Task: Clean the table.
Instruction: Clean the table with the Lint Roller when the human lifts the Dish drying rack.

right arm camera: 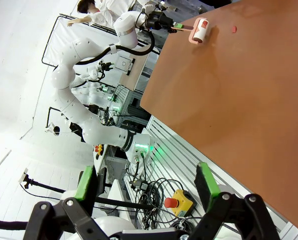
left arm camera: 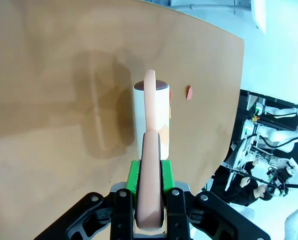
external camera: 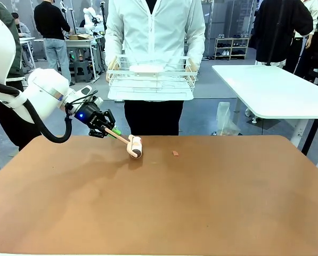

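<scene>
One lint roller (external camera: 135, 146) in play, held by the left gripper (external camera: 106, 129). The claw is clamped tight on the roller's pink handle (external camera: 119, 135). In the left wrist view the green pads (left arm camera: 133, 172) press both sides of the handle, which runs up the middle of the frame to the white drum. Left arm comes in from the left, over the far-left corner of the table (external camera: 174, 202), with the gripper low and angled down toward the centre. The drum lies on its side on the reddish-brown top, left of middle and toward the far edge, dark end cap facing the front camera. It looks to be resting on the surface, shadow tight beneath it.

A small reddish scrap (external camera: 175, 153) lies on the table near the drum, to its right, not touching it.

Right gripper (right arm camera: 146, 181): claw wide, green-padded fingers well apart, nothing between them. It hangs off the table's edge, above cables and a red push button (right arm camera: 171, 202) on a yellow box. Table, roller and scrap lie far off in its view.

A person (external camera: 153, 26) in a white jacket stands at the far side, hands (external camera: 191, 66) gripping a white wire basket (external camera: 172, 80) at waist height, clear of the table. Something pale and flat lies inside; cannot tell what. A white table (external camera: 270, 90) stands beyond, to the right.
</scene>
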`<control>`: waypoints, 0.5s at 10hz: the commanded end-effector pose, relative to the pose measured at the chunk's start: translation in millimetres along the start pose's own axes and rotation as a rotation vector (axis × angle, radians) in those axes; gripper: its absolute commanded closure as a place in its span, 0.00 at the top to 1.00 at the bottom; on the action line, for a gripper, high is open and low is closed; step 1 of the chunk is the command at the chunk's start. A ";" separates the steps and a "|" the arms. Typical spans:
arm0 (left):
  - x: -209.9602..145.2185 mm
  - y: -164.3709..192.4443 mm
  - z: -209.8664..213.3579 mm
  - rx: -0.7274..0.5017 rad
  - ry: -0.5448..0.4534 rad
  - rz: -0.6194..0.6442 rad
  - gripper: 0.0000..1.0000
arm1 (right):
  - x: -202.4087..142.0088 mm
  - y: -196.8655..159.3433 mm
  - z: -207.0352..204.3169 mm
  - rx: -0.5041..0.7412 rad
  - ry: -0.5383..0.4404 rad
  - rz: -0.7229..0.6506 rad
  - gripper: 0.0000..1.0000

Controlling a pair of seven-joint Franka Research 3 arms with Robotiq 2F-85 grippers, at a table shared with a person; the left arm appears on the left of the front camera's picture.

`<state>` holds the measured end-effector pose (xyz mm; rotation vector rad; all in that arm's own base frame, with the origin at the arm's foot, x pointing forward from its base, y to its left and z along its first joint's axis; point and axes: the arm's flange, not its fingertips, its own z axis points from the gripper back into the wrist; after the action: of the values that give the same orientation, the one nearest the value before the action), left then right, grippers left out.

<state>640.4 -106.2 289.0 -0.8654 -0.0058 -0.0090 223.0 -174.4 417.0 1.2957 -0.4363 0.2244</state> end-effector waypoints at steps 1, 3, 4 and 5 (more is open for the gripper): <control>8.3 -0.7 -7.8 0.016 -0.001 0.023 0.21 | -0.4 2.7 0.6 0.007 -0.004 0.013 1.00; 6.0 -2.5 -22.7 0.023 0.031 0.016 0.21 | -0.4 2.7 0.6 0.007 -0.004 0.013 1.00; 3.5 -6.7 -30.6 0.023 0.046 0.004 0.21 | -0.4 2.7 0.6 0.007 -0.004 0.013 1.00; 1.1 -11.4 -42.6 0.041 0.080 -0.011 0.21 | -0.4 2.7 0.6 0.007 -0.004 0.013 1.00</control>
<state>641.5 -133.7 276.4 -0.8619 0.0181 -0.0336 223.0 -174.4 417.1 1.2957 -0.4363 0.2245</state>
